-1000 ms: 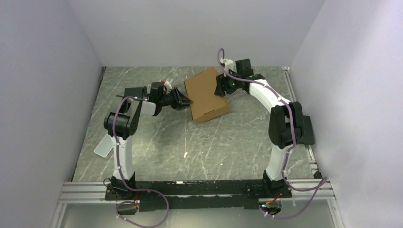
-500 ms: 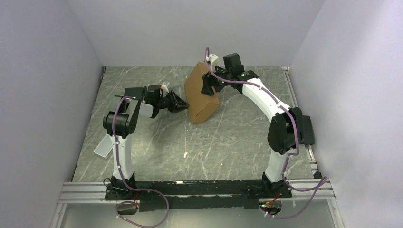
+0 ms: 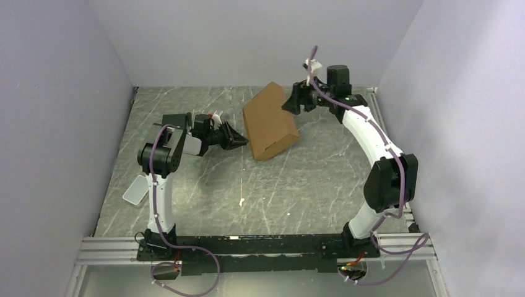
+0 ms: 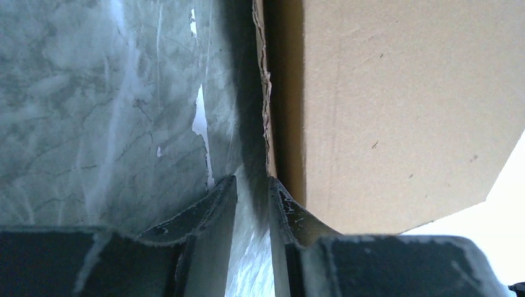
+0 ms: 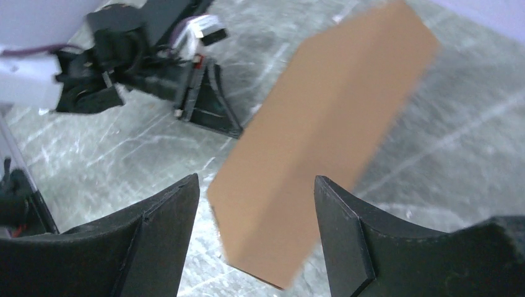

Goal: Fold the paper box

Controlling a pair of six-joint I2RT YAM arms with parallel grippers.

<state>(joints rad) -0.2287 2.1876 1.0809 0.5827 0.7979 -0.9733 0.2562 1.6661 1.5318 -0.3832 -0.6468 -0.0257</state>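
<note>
A: Entry one, top view. What is listed?

B: Item: paper box (image 3: 269,120), plain brown cardboard, on the far middle of the bench (image 3: 297,185), lying askew with one side wall showing. Left claw (image 3: 244,143): low, tip just beside the box's near-left edge. Right claw (image 3: 290,103): raised, at the box's far-right corner. Whether it touches cannot be told from here.

A: Entry two, left wrist view?

B: Fingers (image 4: 216,198) narrow, a slit with bare bench showing through and nothing gripped. The box's ragged cut edge runs down to the tip of one finger. Touching or only beside it, I cannot tell.

A: Entry three, right wrist view?

B: The claw is spread wide and holds nothing. The box lies beyond the gap, blurred, with the left claw on its far side.

A: Handling note for the step in hand?

B: A judgement only: the top panel looks due for seating. Keep the left claw as a stop against that edge so the box cannot skate. Bring the right claw square onto the raised panel and press along the crease, not mid-panel, to spare the corrugation.

A: Markings?

B: None legible. No print, label or brand on any face shown.
</note>
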